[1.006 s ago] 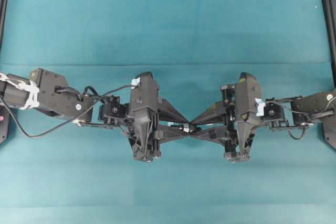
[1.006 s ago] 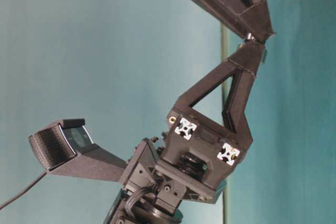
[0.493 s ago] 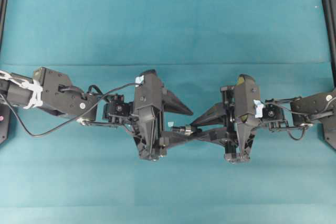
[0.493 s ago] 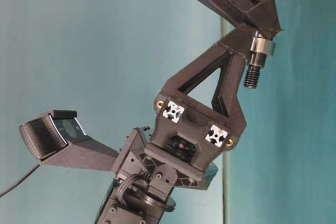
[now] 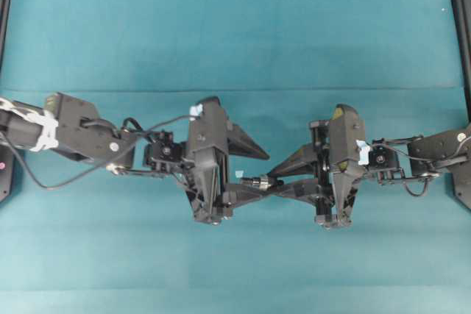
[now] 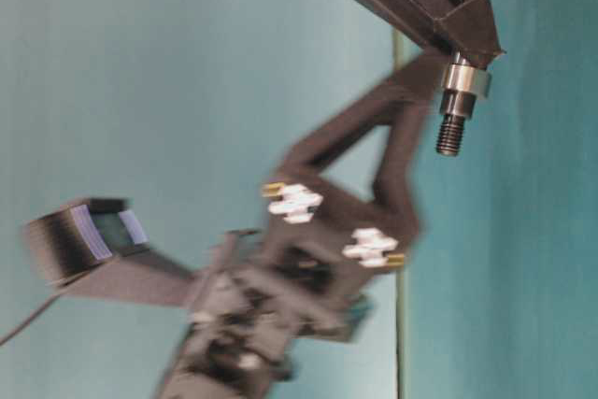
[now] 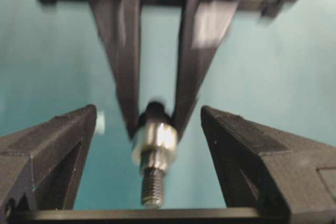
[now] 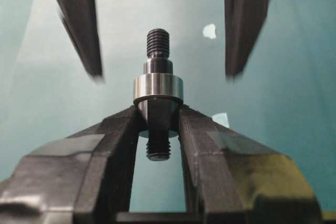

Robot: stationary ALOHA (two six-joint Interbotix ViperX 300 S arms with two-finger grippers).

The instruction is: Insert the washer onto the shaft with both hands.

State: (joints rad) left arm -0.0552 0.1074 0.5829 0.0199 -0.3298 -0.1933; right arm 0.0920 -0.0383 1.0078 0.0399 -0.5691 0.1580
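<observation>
My right gripper [image 5: 271, 179] is shut on the dark stepped shaft [image 8: 158, 66] and holds it above the cloth. In the right wrist view [image 8: 159, 111] its fingertips pinch the shaft just below the silvery washer [image 8: 157, 87], which sits around the shaft. The threaded end [image 8: 158, 43] points at my left gripper [image 5: 261, 174]. That gripper is open, with a finger on each side of the shaft [image 7: 151, 182] and washer [image 7: 155, 137], touching neither. The table-level view shows the washer [image 6: 465, 77] on the shaft [image 6: 451, 133], with the left arm blurred below.
A teal cloth [image 5: 235, 34] covers the table. Black frame rails run along the left edge [image 5: 4, 20] and the right edge [image 5: 462, 34]. Small pale scraps lie on the cloth [image 8: 210, 31] under the grippers.
My left gripper was partly closed on the shaft. It has opened, let go and risen a little. The washer now shows on the shaft. The right gripper has not moved.
</observation>
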